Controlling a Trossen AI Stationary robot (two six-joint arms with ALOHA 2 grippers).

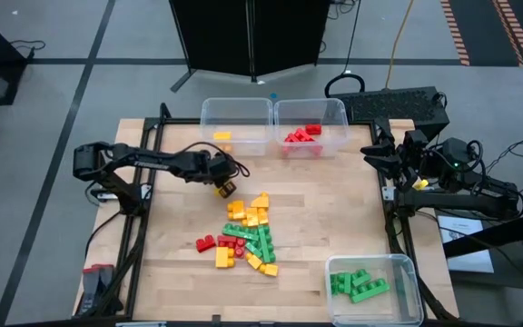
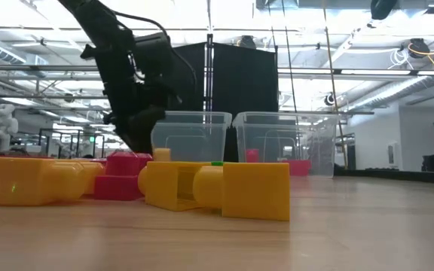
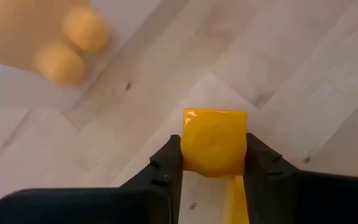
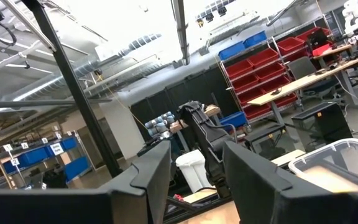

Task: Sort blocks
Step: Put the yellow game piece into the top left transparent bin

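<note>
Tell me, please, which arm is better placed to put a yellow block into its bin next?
The left. Its gripper is shut on a yellow block, near the bin with yellow. The right gripper waits empty at the table's edge.

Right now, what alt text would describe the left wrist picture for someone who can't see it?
Two dark fingers grip a yellow-orange block just above a pale wooden table; another block lies blurred beyond.
</note>
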